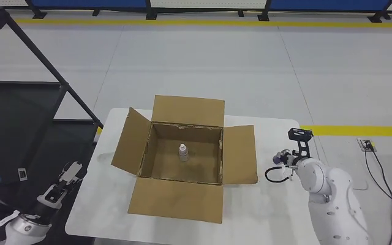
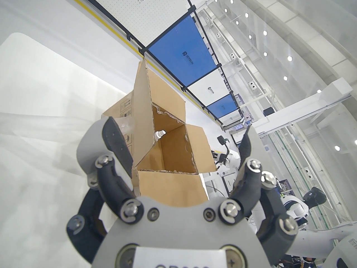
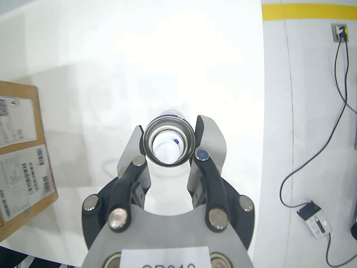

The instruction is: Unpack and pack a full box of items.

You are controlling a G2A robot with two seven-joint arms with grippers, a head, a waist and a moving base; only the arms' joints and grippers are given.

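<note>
An open cardboard box (image 1: 184, 160) stands mid-table with all flaps folded out. One small white bottle (image 1: 183, 150) stands upright on its floor; its cap (image 2: 159, 134) peeks past a flap of the box (image 2: 167, 185). My right gripper (image 1: 282, 162) is over the table to the right of the box, shut on a metal can with a purple band (image 3: 156, 125); its fingers (image 3: 199, 132) press both sides. Whether the can rests on the table I cannot tell. My left gripper (image 1: 72, 173) hangs open and empty beyond the table's left edge, with its fingers (image 2: 115, 140) spread and pointing toward the box.
The white table (image 1: 269, 208) has bare room right of and in front of the box. A labelled box flap (image 3: 19, 146) lies beside the right gripper. A black frame (image 1: 67, 92) stands at the left. A floor socket with a cable (image 1: 365, 145) sits to the right.
</note>
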